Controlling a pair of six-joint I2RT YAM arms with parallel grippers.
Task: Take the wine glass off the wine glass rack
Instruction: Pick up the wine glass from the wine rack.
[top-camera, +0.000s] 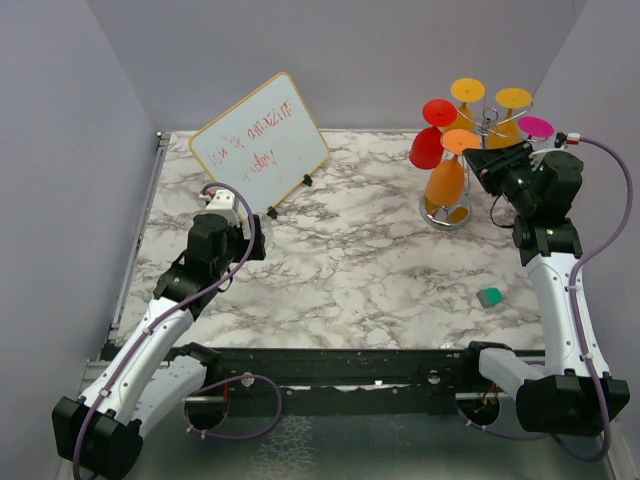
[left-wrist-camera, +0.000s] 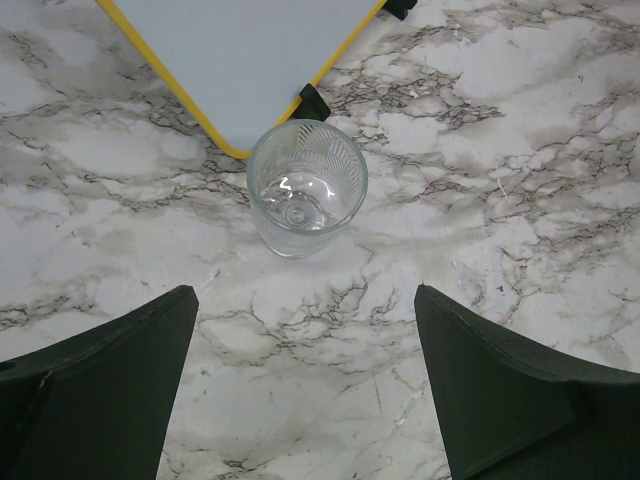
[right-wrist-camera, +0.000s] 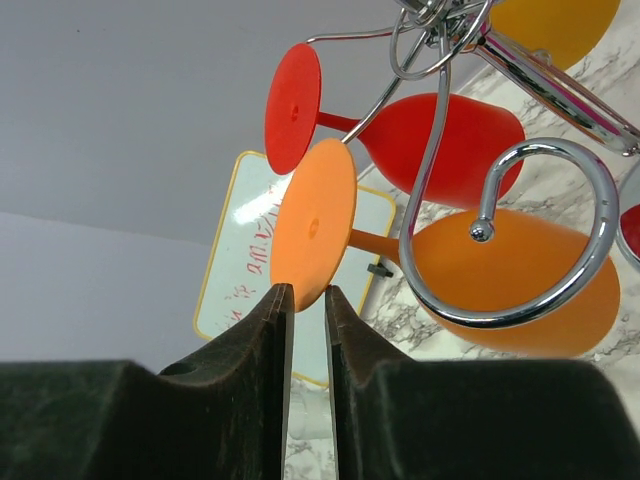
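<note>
Right fingers (right-wrist-camera: 268, 345) narrow around orange wine glass (right-wrist-camera: 312, 225) foot, grip unclear, left fingers (left-wrist-camera: 100, 395) wide, whiteboard (top-camera: 260, 145) writing unreadable

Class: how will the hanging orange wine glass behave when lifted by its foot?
The opaque orange wine glass looks plastic: probably light, not brittle. Held by its thin smooth foot, it may slip or swing against the silver wire rack.

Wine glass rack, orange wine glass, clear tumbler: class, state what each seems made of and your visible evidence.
Wine glass rack: polished metal wire, mirror-bright reflections. Orange wine glass: probably plastic, opaque, even satin colour. Clear tumbler: glass or clear plastic, transparent, ribbed wall; undecidable.
</note>
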